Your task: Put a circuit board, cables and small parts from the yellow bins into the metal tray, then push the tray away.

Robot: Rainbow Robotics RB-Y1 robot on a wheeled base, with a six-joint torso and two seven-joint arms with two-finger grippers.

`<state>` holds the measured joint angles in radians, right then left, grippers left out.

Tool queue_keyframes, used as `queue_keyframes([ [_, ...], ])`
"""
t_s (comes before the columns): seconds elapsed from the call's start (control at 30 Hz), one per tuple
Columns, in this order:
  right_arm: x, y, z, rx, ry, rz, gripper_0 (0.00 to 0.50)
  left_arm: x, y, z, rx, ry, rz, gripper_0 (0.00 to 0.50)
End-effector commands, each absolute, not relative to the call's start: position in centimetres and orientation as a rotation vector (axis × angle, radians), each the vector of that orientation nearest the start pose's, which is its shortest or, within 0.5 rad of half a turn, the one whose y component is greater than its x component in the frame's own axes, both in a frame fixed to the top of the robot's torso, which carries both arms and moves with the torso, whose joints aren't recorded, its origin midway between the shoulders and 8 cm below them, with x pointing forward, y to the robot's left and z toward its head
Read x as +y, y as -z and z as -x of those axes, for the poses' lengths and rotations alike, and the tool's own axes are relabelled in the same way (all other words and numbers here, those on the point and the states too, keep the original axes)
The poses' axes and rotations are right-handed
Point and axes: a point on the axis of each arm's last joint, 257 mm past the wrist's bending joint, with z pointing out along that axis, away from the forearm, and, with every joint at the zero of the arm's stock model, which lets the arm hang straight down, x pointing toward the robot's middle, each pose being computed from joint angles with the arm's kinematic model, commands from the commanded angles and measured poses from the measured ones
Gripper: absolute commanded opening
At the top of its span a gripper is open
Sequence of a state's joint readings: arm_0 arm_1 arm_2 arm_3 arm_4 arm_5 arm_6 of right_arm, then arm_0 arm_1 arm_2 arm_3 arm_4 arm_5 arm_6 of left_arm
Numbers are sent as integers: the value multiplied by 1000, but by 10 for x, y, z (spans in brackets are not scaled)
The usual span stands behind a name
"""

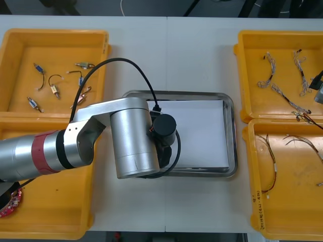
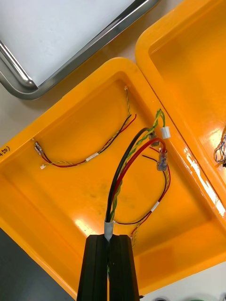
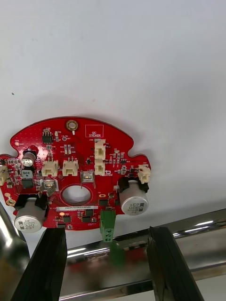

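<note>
Lying at eight o'clock in the metal tray [image 1: 230, 132], the circuit board [image 3: 75, 183] is stiff, light, fragile (take its bare edge); the left gripper [image 3: 107, 233] stands spread beside it. The right gripper [image 2: 108, 238] pinches limp cables [image 2: 123, 174] over the four o'clock yellow bin [image 2: 52, 197], whose rim may snag them.

Light table [image 1: 166, 45] with a centre seam; beyond its far edge, dark floor [image 1: 151, 6].

Left arm [image 1: 91, 133] overhangs the tray's [image 1: 231, 131] left side
</note>
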<state>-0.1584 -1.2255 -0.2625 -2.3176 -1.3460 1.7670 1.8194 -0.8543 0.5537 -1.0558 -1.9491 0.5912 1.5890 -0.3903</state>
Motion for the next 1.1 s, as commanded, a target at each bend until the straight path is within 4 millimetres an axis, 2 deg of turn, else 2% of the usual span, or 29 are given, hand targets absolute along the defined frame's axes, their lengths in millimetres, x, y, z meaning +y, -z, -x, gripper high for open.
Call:
queue_keyframes([
  [0.03, -339, 95, -337, 2433, 251, 1302, 0, 31, 237, -401, 2630, 104, -207, 500],
  [0.37, -339, 96, -336, 2437, 243, 1300, 0, 67, 202, -401, 2660, 74, -150, 500],
  [0.73, -337, 94, -337, 2433, 236, 1299, 1, 130, 154, -410, 2696, 43, -91, 500],
  [0.9, -323, 85, -336, 2387, 224, 1344, 1, 155, 139, -419, 2695, 12, -72, 500],
  [1.1, -297, 82, -339, 2322, 240, 1451, 0, 184, 118, -440, 2691, 15, -11, 500],
])
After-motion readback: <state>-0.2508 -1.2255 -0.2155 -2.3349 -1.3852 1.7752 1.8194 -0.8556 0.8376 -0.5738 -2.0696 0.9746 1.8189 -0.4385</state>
